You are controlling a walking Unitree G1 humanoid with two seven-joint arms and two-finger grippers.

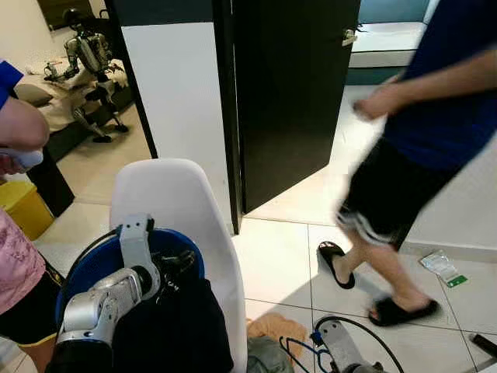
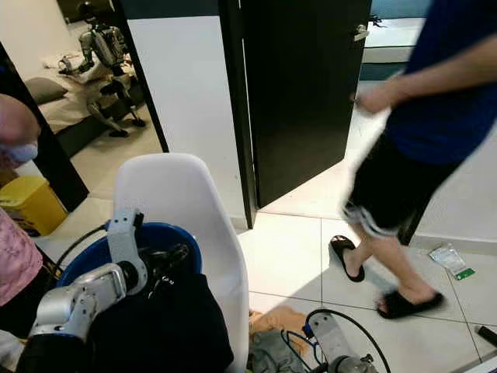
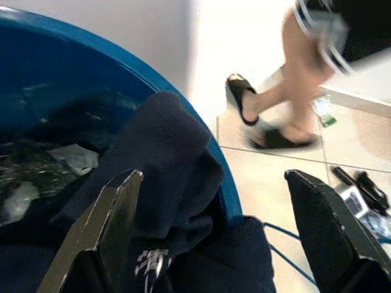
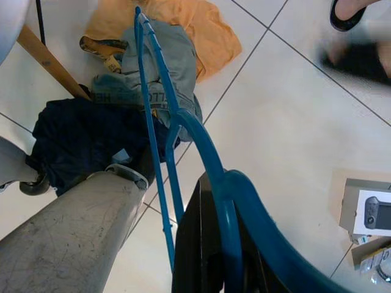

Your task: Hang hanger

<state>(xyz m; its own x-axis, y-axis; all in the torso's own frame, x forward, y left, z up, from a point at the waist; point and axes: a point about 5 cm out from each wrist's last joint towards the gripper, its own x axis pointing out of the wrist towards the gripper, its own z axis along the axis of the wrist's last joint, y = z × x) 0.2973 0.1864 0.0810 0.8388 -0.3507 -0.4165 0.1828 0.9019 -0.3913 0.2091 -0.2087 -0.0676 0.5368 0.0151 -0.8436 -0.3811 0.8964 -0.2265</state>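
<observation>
The right gripper (image 4: 211, 244) clamps the blue hanger (image 4: 160, 116) low over the floor clothes. It looks light, stiff and slick (best held at the hook's bend). The left gripper (image 3: 214, 232) gapes wide over the basin (image 3: 91, 67).

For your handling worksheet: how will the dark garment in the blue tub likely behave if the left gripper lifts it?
The dark garment is slumped in folds over the blue tub rim, so probably floppy and draping. Likely light, though it may snag. The left gripper is open above it.
</observation>
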